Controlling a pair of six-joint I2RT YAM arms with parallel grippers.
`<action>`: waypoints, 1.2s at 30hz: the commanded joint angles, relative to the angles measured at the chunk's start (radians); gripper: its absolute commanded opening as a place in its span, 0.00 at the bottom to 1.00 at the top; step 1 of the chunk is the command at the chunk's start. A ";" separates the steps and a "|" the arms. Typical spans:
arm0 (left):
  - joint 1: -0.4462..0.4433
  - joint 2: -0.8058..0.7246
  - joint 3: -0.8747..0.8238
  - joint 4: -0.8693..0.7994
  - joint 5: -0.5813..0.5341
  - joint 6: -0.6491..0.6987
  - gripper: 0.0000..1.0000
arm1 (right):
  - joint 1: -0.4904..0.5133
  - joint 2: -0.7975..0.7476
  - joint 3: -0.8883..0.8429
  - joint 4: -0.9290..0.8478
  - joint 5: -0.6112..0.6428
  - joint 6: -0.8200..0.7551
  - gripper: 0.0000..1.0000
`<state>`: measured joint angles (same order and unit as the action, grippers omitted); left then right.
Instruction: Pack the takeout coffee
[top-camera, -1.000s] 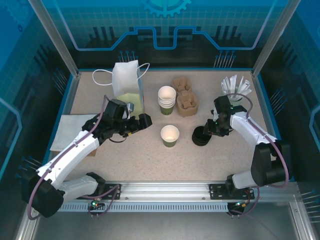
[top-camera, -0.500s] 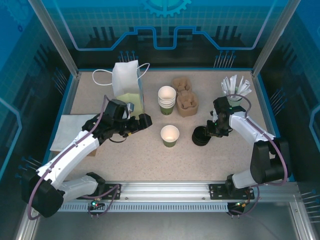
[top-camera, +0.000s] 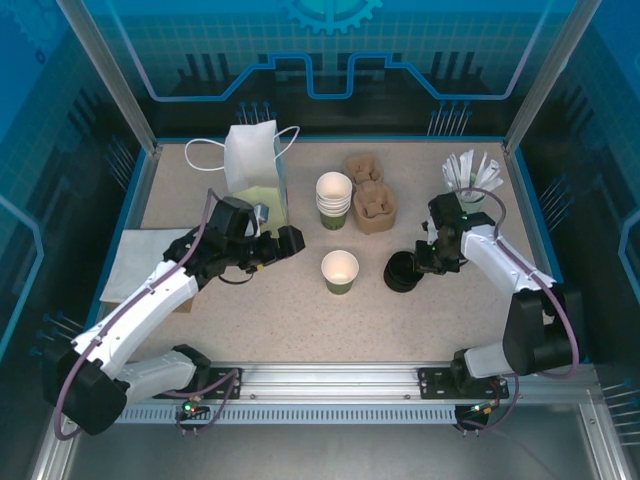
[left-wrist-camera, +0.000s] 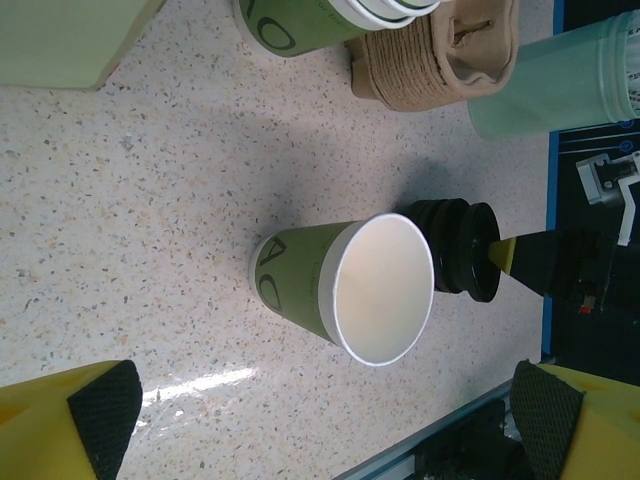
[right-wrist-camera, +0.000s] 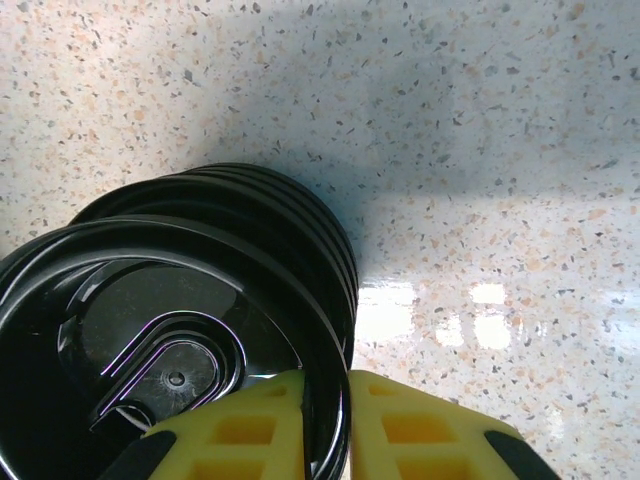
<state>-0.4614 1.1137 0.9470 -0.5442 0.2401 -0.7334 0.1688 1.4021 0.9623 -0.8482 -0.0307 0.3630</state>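
Right wrist close-up: right tool (right-wrist-camera: 326, 395) pinched together on the rim of the top lid (right-wrist-camera: 170, 340), one yellow finger inside the edge, one outside. Judged to be the lid-picking step. To do it well: lift straight up and slowly, peeling just one lid off the stack of black lids (top-camera: 402, 271); watch for a second one clinging beneath; hold it level, then carry it leftward to the takeout coffee (top-camera: 340, 271) and press down evenly round the white rim. Found standing upright and uncovered at the middle of the bench (top-camera: 300, 320), just left of the stack and apart from the white paper bag (top-camera: 255, 165) at the back left. Reaching in from the right with elbow bent and wrist tipped steeply down over the stack. Across the bench, left tool (top-camera: 283, 243) spread wide and empty, held high beside the bag, pointed toward the takeout coffee.
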 joint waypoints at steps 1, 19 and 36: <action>-0.011 -0.014 0.039 0.002 0.028 0.018 0.99 | -0.012 -0.059 0.043 -0.033 0.009 -0.021 0.17; -0.201 0.220 0.273 0.302 0.269 -0.078 0.99 | 0.164 -0.394 0.069 0.304 -0.121 0.035 0.16; -0.259 0.348 0.384 0.300 0.246 -0.054 0.79 | 0.217 -0.370 0.095 0.323 -0.287 0.047 0.16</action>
<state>-0.7094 1.4544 1.2915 -0.2379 0.4938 -0.8101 0.3687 1.0229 1.0344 -0.5484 -0.2684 0.4019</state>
